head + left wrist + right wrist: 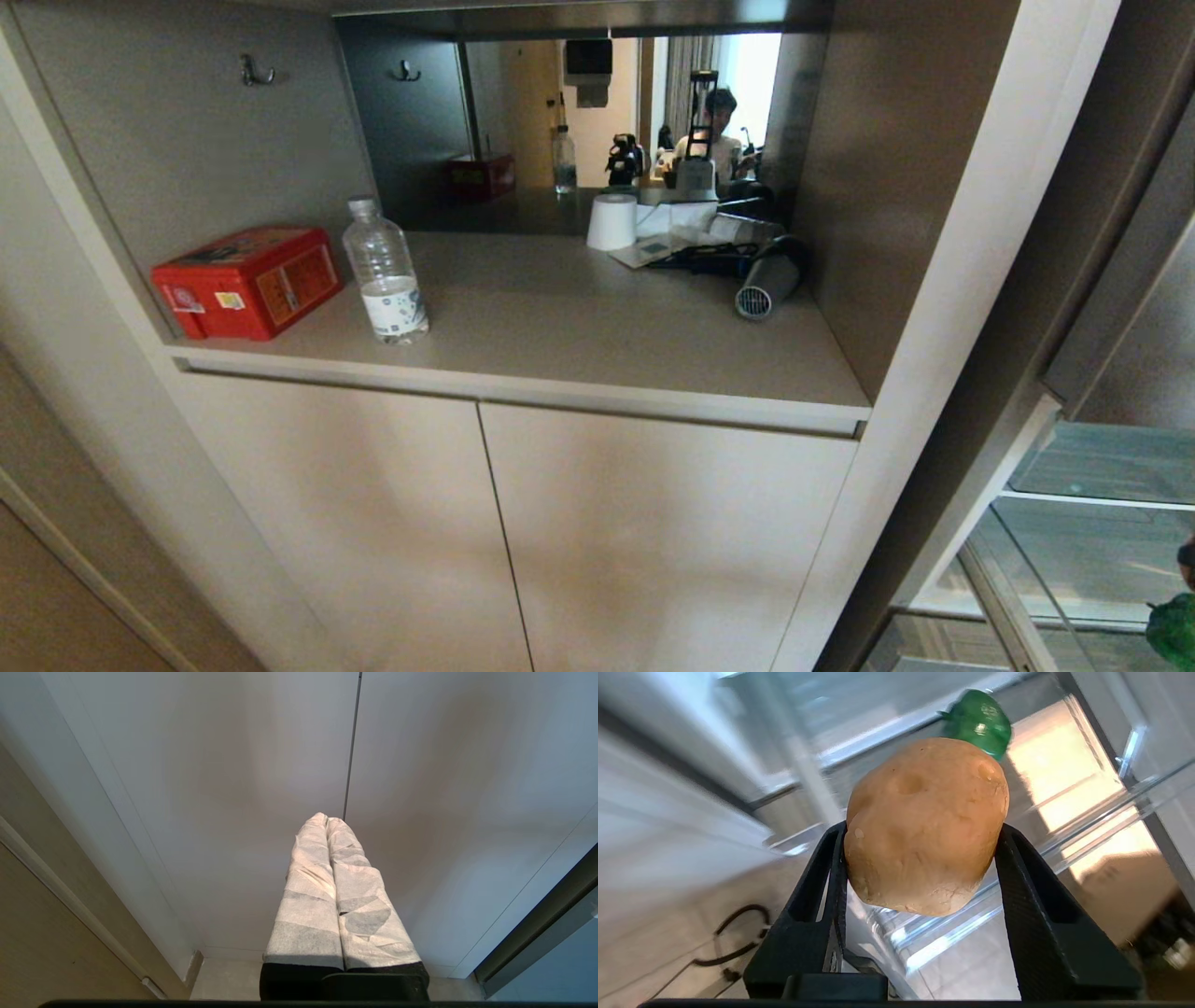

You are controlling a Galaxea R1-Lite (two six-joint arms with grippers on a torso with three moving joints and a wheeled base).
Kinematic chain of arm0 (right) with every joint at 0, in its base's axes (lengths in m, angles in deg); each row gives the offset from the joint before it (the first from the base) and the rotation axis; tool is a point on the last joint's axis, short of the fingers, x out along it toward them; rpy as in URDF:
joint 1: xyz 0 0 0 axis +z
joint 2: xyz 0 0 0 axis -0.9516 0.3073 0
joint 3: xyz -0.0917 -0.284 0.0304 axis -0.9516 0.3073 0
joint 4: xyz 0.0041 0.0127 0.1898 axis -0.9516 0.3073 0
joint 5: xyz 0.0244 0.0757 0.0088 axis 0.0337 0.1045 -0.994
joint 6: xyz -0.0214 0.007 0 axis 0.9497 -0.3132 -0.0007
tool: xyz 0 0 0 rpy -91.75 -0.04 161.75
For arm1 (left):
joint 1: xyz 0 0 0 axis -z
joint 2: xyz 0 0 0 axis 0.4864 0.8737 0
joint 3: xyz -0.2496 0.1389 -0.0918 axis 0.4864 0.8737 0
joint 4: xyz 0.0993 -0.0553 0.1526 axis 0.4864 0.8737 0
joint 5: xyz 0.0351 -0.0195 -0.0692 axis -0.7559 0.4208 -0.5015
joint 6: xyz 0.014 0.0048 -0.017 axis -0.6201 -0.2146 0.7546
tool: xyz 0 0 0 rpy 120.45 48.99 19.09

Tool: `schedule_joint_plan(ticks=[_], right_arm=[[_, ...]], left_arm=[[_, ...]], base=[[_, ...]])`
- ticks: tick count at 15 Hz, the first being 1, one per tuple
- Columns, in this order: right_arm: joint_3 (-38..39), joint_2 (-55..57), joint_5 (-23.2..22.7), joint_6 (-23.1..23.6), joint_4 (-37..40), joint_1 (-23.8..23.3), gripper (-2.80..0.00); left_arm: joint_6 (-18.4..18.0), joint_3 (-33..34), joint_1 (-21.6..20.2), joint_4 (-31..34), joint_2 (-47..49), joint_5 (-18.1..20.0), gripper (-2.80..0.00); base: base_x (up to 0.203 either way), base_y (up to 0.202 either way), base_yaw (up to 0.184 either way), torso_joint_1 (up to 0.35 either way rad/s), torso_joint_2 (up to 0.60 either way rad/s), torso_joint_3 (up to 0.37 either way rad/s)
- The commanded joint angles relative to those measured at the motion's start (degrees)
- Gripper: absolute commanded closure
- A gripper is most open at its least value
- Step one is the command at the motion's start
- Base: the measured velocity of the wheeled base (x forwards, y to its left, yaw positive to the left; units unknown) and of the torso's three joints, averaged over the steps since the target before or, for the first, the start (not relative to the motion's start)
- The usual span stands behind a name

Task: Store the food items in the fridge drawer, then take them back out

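Right wrist view: the right gripper [924,868] is clasping the potato [924,823], with the green pepper [978,722] sitting at its one o'clock.

beige cabinet [653,541], mirrored niche [560,121], shelf [579,327]

So on the cabinet shelf [579,327] there's a tin box [247,280] at the far left, with a water bottle [384,271] just to its right. Further back and right sits a paper roll [612,221], with a hair dryer [770,278] lying right of it, near the shelf's right wall. The fridge drawer [1092,523] is off to the right, lower down, with the bell pepper [1174,630] at its right edge. The potato [924,821] sits between the right gripper's [920,858] fingers, nearer than the pepper.
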Motion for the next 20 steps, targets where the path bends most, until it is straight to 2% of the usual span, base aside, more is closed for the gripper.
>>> schedule_joint_plan(ticks=[1, 7, 14, 16, 20], right_arm=[[0.43, 6.3, 0.04, 0.3, -2.04, -2.52, 0.0], [4.83, 14.47, -1.1, 0.51, -14.22, -10.25, 0.0], [5.63, 14.99, -5.26, -0.08, -15.61, -17.88, 0.0], [6.21, 15.31, -6.85, -0.08, -17.15, -18.5, 0.0], [7.88, 17.24, -7.26, -0.08, -20.0, -20.2, 0.0]], left_arm=[[0.0, -0.01, 0.0, 0.02, 0.07, -0.1, 0.0], [0.0, -0.01, 0.0, 0.02, 0.08, -0.01, 0.0], [0.0, -0.01, 0.0, 0.02, 0.08, -0.01, 0.0], [-0.01, -0.01, 0.0, 0.02, 0.08, -0.01, 0.0], [0.0, -0.01, 0.0, 0.02, 0.08, -0.01, 0.0]], base=[[0.0, 0.0, 0.0, 0.0, 0.0, 0.0], [0.0, 0.0, 0.0, 0.0, 0.0, 0.0], [0.0, 0.0, 0.0, 0.0, 0.0, 0.0], [0.0, 0.0, 0.0, 0.0, 0.0, 0.0], [0.0, 0.0, 0.0, 0.0, 0.0, 0.0]])
